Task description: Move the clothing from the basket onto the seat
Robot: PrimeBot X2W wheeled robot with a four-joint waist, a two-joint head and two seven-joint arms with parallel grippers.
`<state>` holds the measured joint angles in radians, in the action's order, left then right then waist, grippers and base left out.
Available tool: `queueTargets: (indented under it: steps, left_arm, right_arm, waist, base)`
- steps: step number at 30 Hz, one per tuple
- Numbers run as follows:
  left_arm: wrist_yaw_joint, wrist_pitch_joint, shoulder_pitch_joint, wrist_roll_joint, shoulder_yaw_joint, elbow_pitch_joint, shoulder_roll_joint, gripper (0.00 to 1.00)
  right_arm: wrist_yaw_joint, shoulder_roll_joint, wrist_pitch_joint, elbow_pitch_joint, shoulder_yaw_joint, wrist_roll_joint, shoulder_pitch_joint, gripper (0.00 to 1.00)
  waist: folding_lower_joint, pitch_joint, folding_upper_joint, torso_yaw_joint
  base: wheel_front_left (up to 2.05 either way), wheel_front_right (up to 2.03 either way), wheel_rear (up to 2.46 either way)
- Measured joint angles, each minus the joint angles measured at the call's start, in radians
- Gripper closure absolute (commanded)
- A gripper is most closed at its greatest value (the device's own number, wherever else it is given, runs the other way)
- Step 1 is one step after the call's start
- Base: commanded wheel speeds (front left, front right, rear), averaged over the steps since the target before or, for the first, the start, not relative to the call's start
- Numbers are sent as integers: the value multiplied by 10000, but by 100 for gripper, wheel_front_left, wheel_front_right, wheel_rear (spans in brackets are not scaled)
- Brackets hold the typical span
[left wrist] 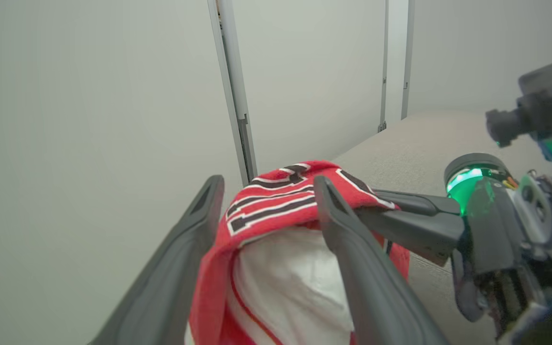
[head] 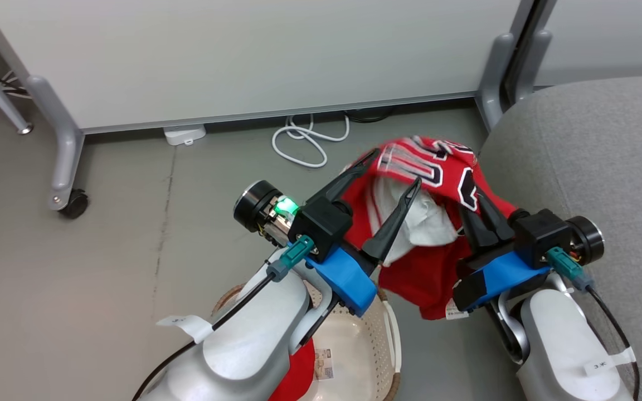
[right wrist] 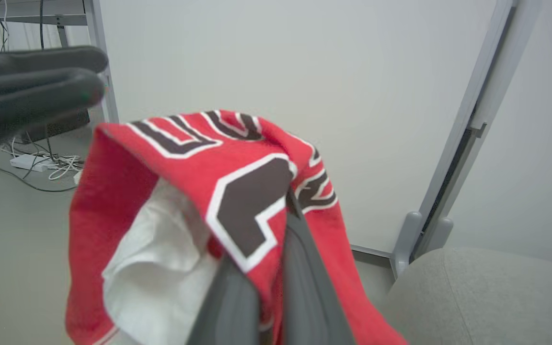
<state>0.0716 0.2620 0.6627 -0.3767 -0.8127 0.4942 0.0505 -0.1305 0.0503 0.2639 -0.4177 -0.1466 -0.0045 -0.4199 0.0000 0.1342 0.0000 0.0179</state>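
The red jersey (head: 429,273) hangs limp and light from the right claw (head: 474,209), which pinches a fold. The left claw (head: 394,167) stands spread around the draped top. It looks like soft cloth, best gripped by bunched folds. The seat (head: 594,145) lies just beyond the right claw.

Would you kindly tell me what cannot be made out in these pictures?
- Head view: the left forearm covers much of the basket, so what lies inside is hidden beyond a red patch.
- All views: the jersey is folded over, so its lettering cannot be read whole.
- Head view: the seat is cut off by the right edge.
- Right wrist view: the jersey hides the right end effector's fingertips.
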Motion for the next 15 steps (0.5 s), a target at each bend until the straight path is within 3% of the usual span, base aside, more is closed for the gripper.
queueTargets:
  steps: [15]
  left_arm:
    - [171,10,-422,437,-119,21,50,0]
  right_arm:
    - [0,-4,0,765,1055,-286,368,100]
  waist:
    - [0,168,0,-1301]
  base:
    - [0,0,0]
